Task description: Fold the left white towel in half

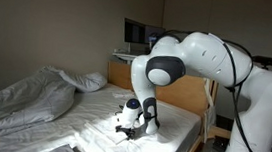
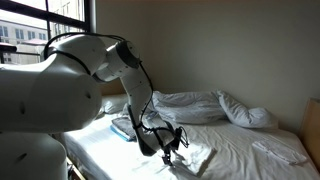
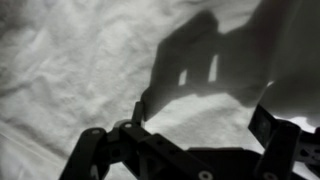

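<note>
Nearest to me looms the robot's white arm (image 2: 60, 90), filling the left of the room and bending down toward the bed (image 2: 240, 165). At its tip the end effector (image 2: 170, 142) hangs low over the left white towel (image 2: 197, 156). That towel lies flat but wrinkled on the sheet close to the bed's front edge. The rumpled duvet (image 2: 195, 105) sits behind it, and a second white towel (image 2: 280, 150) lies well apart to the right.

To my eye the step in hand is getting hold of one edge of the towel. Done well, that means coming down right at a border or corner and pinching the thin cloth alone, not the sheet under it. Then lift only a little and carry that edge over to meet the opposite one, so the towel folds rather than slides.

In the wrist view the fingers (image 3: 95, 150) stand spread wide with nothing between them, only white cloth and their own shadow (image 3: 210, 60) below. Whether the tips touch the cloth, I cannot tell.
</note>
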{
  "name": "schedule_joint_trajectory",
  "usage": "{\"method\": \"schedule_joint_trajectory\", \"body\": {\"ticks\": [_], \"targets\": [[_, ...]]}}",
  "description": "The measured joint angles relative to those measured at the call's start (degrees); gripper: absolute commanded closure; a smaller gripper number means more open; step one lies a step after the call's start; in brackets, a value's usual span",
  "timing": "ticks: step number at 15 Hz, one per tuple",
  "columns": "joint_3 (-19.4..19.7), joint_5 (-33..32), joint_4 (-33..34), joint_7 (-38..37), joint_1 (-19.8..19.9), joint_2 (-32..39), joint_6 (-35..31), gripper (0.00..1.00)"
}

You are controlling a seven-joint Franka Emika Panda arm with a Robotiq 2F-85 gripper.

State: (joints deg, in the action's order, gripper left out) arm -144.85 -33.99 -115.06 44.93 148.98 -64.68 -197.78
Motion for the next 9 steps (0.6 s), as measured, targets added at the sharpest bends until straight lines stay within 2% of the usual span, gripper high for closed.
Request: {"method": "schedule_joint_trajectory", "body": {"ticks": [3, 4, 5, 9], "targets": [[0.93, -0.02, 2.57, -1.9, 0.0, -2.11, 0.0, 0.0], [1.25, -0.06, 3.13, -2.57, 0.0, -2.68, 0.0, 0.24], [1.62, -0.31, 3.7, -2.9, 0.0, -3.26, 0.0, 0.26], [3.22, -1.49, 6.2, -2.95, 0.0, -5.29, 0.0, 0.53]]}}
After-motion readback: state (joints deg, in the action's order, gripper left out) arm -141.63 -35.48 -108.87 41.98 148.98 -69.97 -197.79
